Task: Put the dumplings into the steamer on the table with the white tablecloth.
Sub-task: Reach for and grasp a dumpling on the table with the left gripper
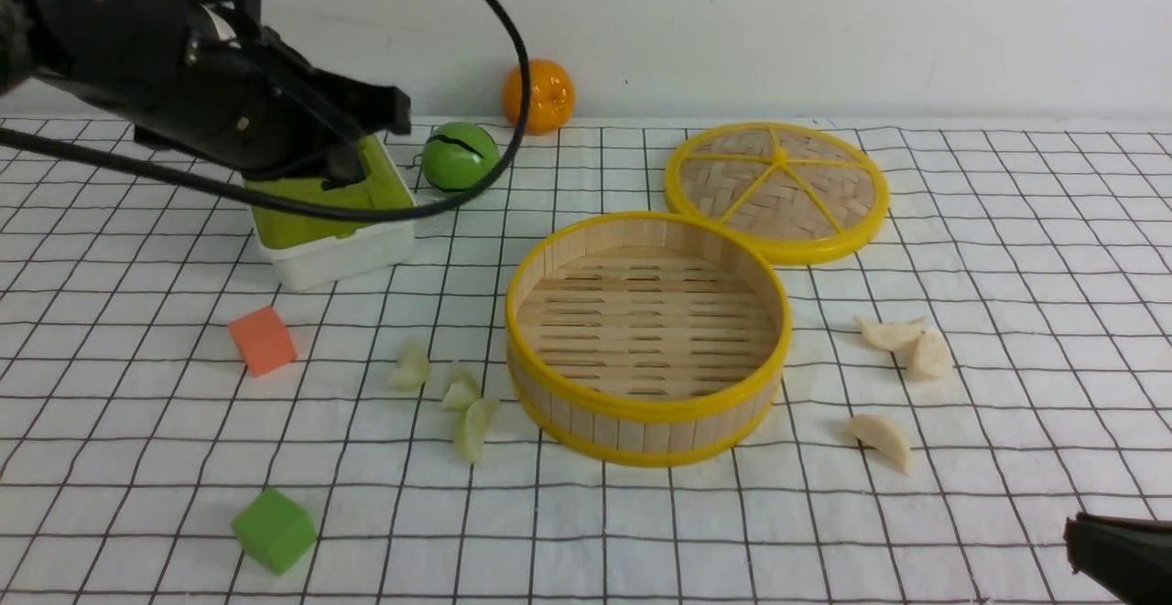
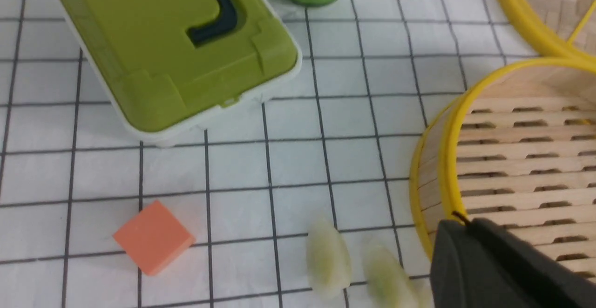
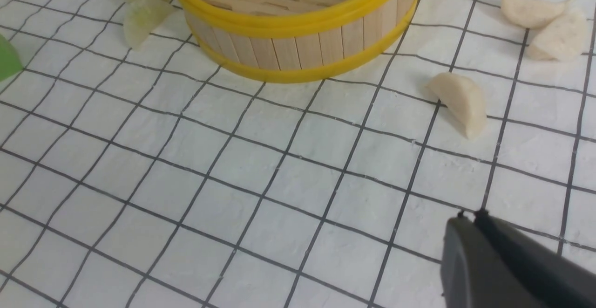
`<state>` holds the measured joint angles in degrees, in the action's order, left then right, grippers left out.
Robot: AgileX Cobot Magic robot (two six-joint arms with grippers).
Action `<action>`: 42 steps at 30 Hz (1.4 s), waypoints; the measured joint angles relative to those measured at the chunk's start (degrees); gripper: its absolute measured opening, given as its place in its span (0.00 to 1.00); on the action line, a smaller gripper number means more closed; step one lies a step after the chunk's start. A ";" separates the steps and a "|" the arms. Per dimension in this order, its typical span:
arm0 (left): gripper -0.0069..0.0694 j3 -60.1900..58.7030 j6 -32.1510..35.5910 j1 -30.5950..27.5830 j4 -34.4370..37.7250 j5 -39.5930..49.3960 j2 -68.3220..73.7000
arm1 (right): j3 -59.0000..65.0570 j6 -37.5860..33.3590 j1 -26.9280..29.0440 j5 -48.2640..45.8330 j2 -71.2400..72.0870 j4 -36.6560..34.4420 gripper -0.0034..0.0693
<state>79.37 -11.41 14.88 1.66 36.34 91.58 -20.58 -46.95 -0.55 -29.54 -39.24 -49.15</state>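
The steamer [image 1: 647,340] stands empty in the middle of the table [image 1: 1007,513] on the white tablecloth [image 1: 137,459], its lid [image 1: 776,191] lying flat just behind it toward the far-right corner. Three pale green dumplings [image 1: 461,393] cluster near its wall on the left-edge side, and three cream dumplings [image 1: 881,440] lie toward the right edge, two of them touching. The left gripper [image 1: 398,113], jaws together on nothing, hangs by a green-lidded white box [image 1: 334,221] near the far-left corner, with a green ball [image 1: 459,156] and an orange [image 1: 538,96] along the far edge, an orange cube [image 1: 263,340] and a green cube [image 1: 274,529] lying left of the green dumplings. The right gripper [image 3: 468,217], also together and empty, sits low at the near-right corner.
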 joint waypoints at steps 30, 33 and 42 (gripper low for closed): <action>0.61 -0.23 0.00 0.00 1.30 -3.71 21.95 | 0.00 0.00 0.00 -2.50 0.00 2.35 0.04; 0.60 -0.23 0.00 0.00 1.36 -4.20 23.16 | 0.00 0.00 0.00 -2.50 0.00 2.35 0.04; 0.46 0.20 0.00 0.00 1.47 -4.43 25.02 | 0.00 0.00 0.00 -2.50 0.00 1.12 0.04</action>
<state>79.57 -11.41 14.88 3.13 31.92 116.60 -20.58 -46.95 -0.55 -32.04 -39.24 -48.03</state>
